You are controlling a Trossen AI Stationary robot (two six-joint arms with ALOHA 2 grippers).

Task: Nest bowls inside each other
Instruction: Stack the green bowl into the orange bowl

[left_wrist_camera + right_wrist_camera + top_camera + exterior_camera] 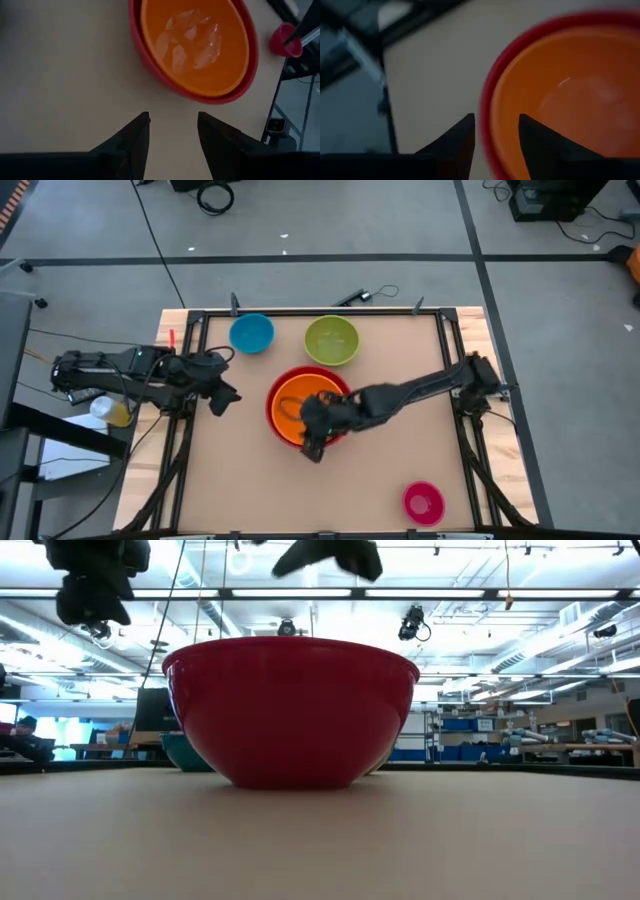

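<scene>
An orange bowl (296,395) sits nested inside a red bowl (272,406) at the table's middle. A blue bowl (251,333) and a lime green bowl (331,340) stand apart at the far side. A magenta pink bowl (423,502) stands near the front right. My right gripper (496,122) hangs open above the red bowl's near rim (490,100), with nothing between its fingers. My left gripper (172,120) stands open in the air to the left of the nested pair, looking toward the orange bowl (195,45).
A dark frame (200,320) runs along the table's left, far and right sides. A yellow thing (112,412) lies off the table by the left arm's base. Bare tabletop (250,490) spreads at the near left and between the bowls.
</scene>
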